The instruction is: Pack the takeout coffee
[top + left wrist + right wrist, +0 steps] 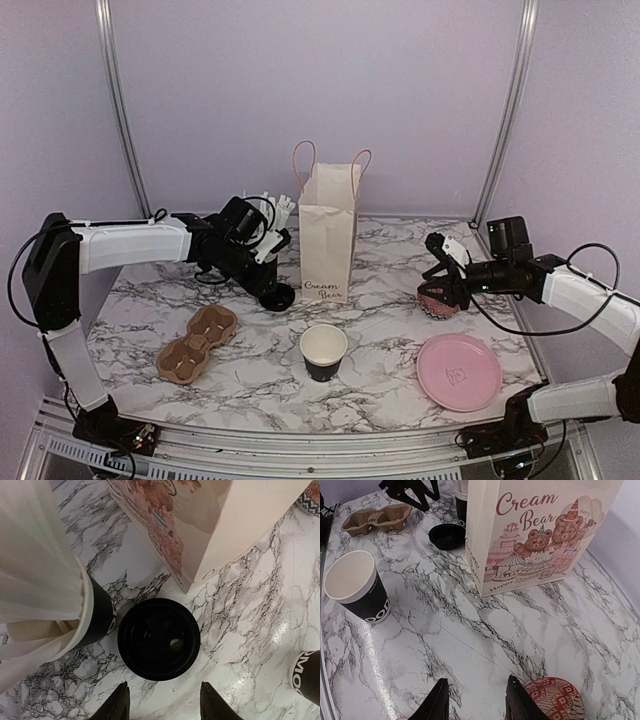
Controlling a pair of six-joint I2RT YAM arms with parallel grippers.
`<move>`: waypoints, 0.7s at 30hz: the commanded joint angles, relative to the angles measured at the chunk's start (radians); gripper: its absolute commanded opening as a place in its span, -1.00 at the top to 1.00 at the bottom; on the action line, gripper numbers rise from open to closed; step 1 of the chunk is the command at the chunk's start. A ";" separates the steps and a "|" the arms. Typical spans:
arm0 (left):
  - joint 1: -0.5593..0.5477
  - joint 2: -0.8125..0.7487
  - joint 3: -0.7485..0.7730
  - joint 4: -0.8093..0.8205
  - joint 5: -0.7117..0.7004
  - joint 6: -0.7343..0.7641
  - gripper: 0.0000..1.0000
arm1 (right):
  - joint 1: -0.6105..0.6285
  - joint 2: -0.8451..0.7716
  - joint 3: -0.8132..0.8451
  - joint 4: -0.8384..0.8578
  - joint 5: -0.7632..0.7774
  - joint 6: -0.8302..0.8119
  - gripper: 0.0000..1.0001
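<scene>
The black paper cup (323,352), white inside, stands upright and uncovered at the front middle of the table. It also shows in the right wrist view (357,587) and at the edge of the left wrist view (307,677). Its round black lid (281,297) lies flat on the marble by the paper bag's left corner, large in the left wrist view (159,638). My left gripper (164,687) is open just above and short of the lid, touching nothing. My right gripper (477,682) is open and empty close above the red patterned round thing at the right.
A "Cream Bear" paper bag (328,238) stands open at the back middle. A black cup full of white straws (97,615) stands beside the lid. A brown cup tray (198,344) lies front left. A pink plate (459,371) and a red patterned round thing (555,697) sit at the right.
</scene>
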 commanded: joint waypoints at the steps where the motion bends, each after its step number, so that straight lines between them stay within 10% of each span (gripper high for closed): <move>1: -0.037 0.054 0.023 -0.046 -0.014 0.071 0.05 | -0.010 -0.011 0.009 0.073 -0.017 0.027 0.25; 10: -0.081 0.186 0.117 -0.056 -0.088 0.141 -0.15 | -0.009 -0.002 0.003 0.061 -0.024 0.003 0.25; 21: -0.081 0.315 0.198 -0.092 -0.100 0.146 0.13 | -0.009 -0.010 -0.006 0.052 -0.002 -0.019 0.25</move>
